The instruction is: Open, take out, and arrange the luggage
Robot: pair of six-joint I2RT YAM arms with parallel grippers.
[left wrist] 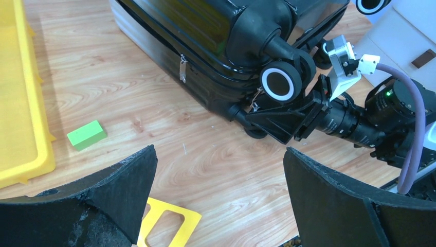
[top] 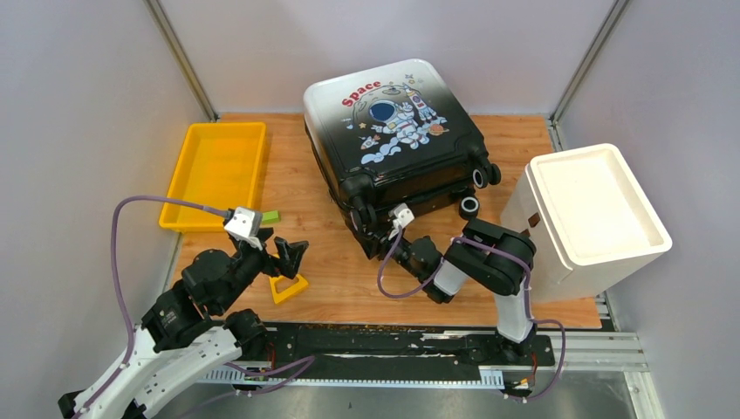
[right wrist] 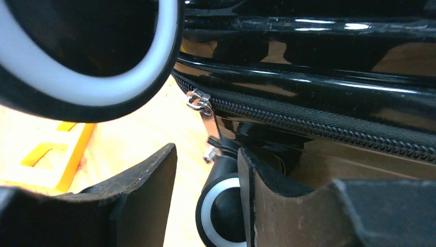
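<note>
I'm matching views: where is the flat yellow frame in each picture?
Top external: yellow frame lower left of centre.
Left wrist: frame at bottom edge, left of centre.
Right wrist: frame blurred, at the left edge.
Shared landmark: the luggage, seen in all three.

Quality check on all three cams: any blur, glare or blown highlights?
Top external: even soft light, faint shadows; the white rectangular bin is nearly blown out. Left wrist: sharp; the glossy black hard-shell suitcase carries mild reflections. Right wrist: the nearest black wheel with a white ring is out of focus, the silver zipper pull beyond it is crisper, and glare streaks run along the shell.
</note>
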